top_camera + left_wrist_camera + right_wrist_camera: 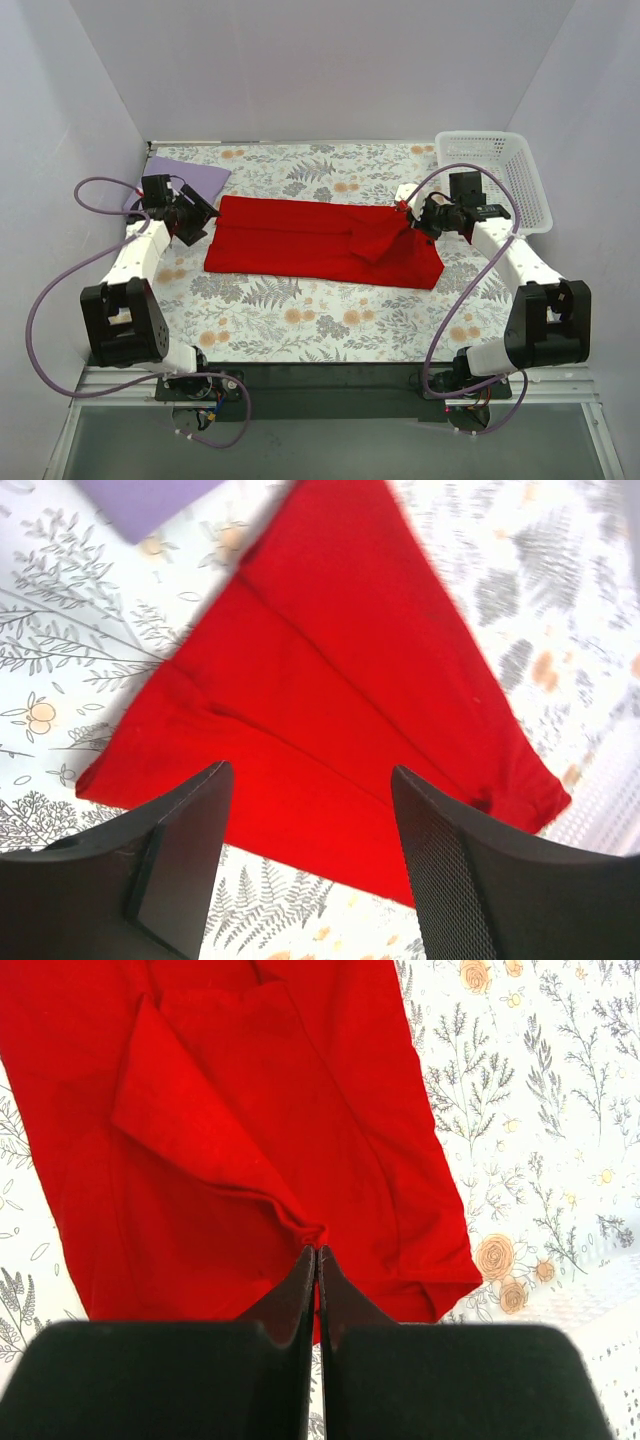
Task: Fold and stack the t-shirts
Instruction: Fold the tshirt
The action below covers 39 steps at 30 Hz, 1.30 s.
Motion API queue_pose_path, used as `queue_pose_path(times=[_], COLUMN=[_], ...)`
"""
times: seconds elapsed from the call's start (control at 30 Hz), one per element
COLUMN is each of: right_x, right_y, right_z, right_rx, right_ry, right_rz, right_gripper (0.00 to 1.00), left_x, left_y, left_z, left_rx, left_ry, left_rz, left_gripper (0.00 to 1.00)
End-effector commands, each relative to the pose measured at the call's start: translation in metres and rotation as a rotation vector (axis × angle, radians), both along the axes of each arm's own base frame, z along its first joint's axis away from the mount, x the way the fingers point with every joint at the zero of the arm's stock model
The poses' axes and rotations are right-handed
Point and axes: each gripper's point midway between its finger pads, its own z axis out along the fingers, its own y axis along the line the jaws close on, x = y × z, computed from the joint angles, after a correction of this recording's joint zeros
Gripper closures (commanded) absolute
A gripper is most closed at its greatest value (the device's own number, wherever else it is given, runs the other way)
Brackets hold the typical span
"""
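The red t-shirt (320,242) lies folded into a long band across the floral cloth, left to right. My left gripper (192,228) hovers at its left end, open, with nothing between its fingers; in the left wrist view the red t-shirt (330,680) spreads beyond the open gripper (310,780). My right gripper (411,222) is at the right end, shut on a pinched fold of the red t-shirt (250,1140), which gathers at the gripper tips (317,1251) and rises off the layer below. The lavender t-shirt (190,176) lies folded at the back left corner, also seen as a lavender patch (140,500).
A grey floral-print cloth (300,310) covers the table. A white lattice basket (500,165) stands at the back right, close behind my right arm. White walls close in the back and both sides.
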Motion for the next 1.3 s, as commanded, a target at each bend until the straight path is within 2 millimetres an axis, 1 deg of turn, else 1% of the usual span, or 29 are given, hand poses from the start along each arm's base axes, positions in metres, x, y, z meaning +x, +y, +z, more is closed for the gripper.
queue_pose_path(times=[0.0, 0.03, 0.1, 0.17, 0.23, 0.27, 0.3, 0.4, 0.43, 0.5, 0.53, 0.57, 0.67, 1.0, 1.07, 1.13, 1.17, 1.2, 1.23, 1.27], right_x=[0.011, 0.011, 0.013, 0.014, 0.016, 0.017, 0.018, 0.021, 0.022, 0.025, 0.025, 0.028, 0.031, 0.040, 0.042, 0.047, 0.049, 0.052, 0.060, 0.065], right_y=[0.003, 0.003, 0.003, 0.003, 0.003, 0.003, 0.002, 0.002, 0.002, 0.001, 0.001, 0.000, -0.001, -0.003, -0.003, -0.003, -0.004, -0.005, -0.004, -0.006], right_z=[0.012, 0.011, 0.009, 0.007, 0.006, 0.005, 0.003, 0.000, 0.000, -0.002, -0.004, -0.005, -0.008, -0.020, -0.024, -0.024, -0.028, -0.028, -0.023, -0.026], right_rx=[0.030, 0.029, 0.027, 0.024, 0.025, 0.023, 0.022, 0.018, 0.017, 0.011, 0.008, 0.005, 0.000, -0.016, -0.018, -0.017, -0.019, -0.018, -0.014, -0.011], right_ry=[-0.036, -0.035, -0.029, -0.025, -0.023, -0.020, -0.015, -0.008, -0.009, -0.005, 0.000, 0.001, 0.009, 0.037, 0.049, 0.048, 0.062, 0.061, 0.043, 0.060], right_rz=[0.003, 0.003, -0.001, -0.002, -0.005, -0.006, -0.009, -0.012, -0.015, -0.020, -0.023, -0.027, -0.032, -0.050, -0.057, -0.064, -0.076, -0.087, -0.099, -0.135], right_gripper=[0.99, 0.99, 0.99, 0.99, 0.99, 0.99, 0.99, 0.99, 0.99, 0.99, 0.99, 0.99, 0.99, 0.98, 0.94, 0.92, 0.91, 0.89, 0.84, 0.81], left_x=[-0.005, -0.007, -0.018, -0.031, -0.040, -0.045, -0.053, -0.063, -0.068, -0.072, -0.075, -0.077, -0.083, -0.087, -0.088, -0.088, -0.089, -0.089, -0.089, -0.089], left_y=[-0.006, -0.004, -0.002, 0.002, 0.003, 0.002, 0.002, 0.002, 0.002, 0.001, -0.001, -0.001, -0.005, -0.005, -0.005, -0.004, -0.004, -0.004, -0.004, -0.004], left_z=[0.044, 0.048, 0.057, 0.060, 0.058, 0.062, 0.050, 0.048, 0.042, 0.046, 0.043, 0.046, 0.043, 0.049, 0.050, 0.050, 0.050, 0.051, 0.051, 0.052], left_rx=[0.041, 0.062, 0.117, 0.162, 0.191, 0.203, 0.204, 0.229, 0.234, 0.245, 0.244, 0.250, 0.243, 0.249, 0.250, 0.251, 0.252, 0.252, 0.253, 0.255], left_ry=[-0.153, -0.170, -0.214, -0.241, -0.256, -0.281, -0.260, -0.276, -0.269, -0.296, -0.297, -0.314, -0.322, -0.350, -0.354, -0.354, -0.358, -0.358, -0.361, -0.363], left_rz=[-0.103, -0.108, -0.134, -0.131, -0.149, -0.154, -0.156, -0.163, -0.171, -0.179, -0.186, -0.196, -0.206, -0.195, -0.192, -0.189, -0.189, -0.186, -0.186, -0.183], left_gripper=[0.36, 0.36, 0.34, 0.31, 0.29, 0.28, 0.27, 0.27, 0.27, 0.27, 0.27, 0.27, 0.27, 0.27, 0.27, 0.27, 0.27, 0.27, 0.27, 0.27])
